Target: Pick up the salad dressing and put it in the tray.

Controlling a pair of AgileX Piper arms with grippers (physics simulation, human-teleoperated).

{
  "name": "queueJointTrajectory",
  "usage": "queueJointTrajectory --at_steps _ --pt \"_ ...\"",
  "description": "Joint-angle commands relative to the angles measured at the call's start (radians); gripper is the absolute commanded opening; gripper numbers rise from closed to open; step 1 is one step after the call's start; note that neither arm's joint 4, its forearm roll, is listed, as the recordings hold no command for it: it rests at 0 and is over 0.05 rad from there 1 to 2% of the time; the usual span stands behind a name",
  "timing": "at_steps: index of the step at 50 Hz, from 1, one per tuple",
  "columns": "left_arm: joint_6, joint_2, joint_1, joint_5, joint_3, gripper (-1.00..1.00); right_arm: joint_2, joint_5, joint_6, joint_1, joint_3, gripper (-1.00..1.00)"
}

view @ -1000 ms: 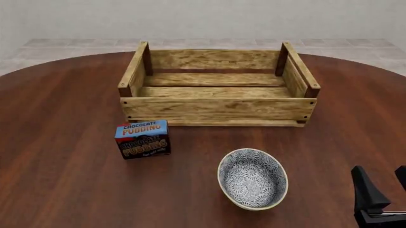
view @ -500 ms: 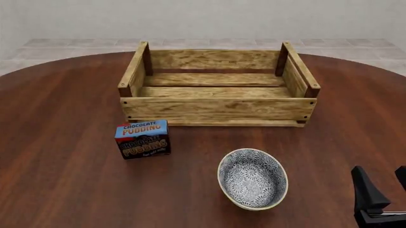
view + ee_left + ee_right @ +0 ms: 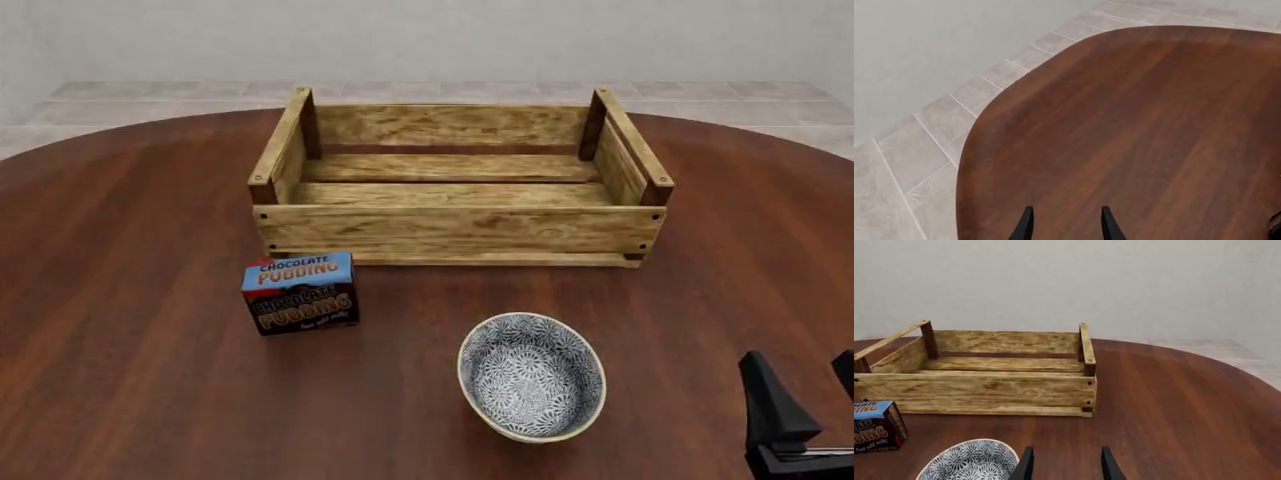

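The table (image 3: 134, 380) carries the tray (image 3: 454, 228) toward its far side, nothing showing inside it. The patterned bowl (image 3: 531, 375) sits nearer, the chocolate pudding box (image 3: 300, 292) to its left, both apart from the tray. The right gripper (image 3: 1066, 465) hovers with fingers spread, holding nothing, beside the bowl. The left gripper (image 3: 1066, 225) is likewise spread over bare wood. The salad dressing appears in no view.
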State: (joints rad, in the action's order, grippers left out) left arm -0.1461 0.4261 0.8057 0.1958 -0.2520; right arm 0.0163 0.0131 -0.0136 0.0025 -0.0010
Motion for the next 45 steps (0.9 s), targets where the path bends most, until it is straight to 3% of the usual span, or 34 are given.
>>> queueJointTrajectory --at_steps 1,18,45 --pt "-0.009 -0.024 0.013 0.019 0.033 1.0 -0.012 0.009 -0.005 0.001 0.0 1.0" --pt "-0.022 -0.074 -0.007 0.077 0.084 1.0 -0.015 0.009 -0.012 -0.004 -0.001 1.0" --pt "-0.033 -0.023 -0.013 0.014 0.174 1.0 -0.016 0.005 -0.013 -0.01 -0.004 1.0"
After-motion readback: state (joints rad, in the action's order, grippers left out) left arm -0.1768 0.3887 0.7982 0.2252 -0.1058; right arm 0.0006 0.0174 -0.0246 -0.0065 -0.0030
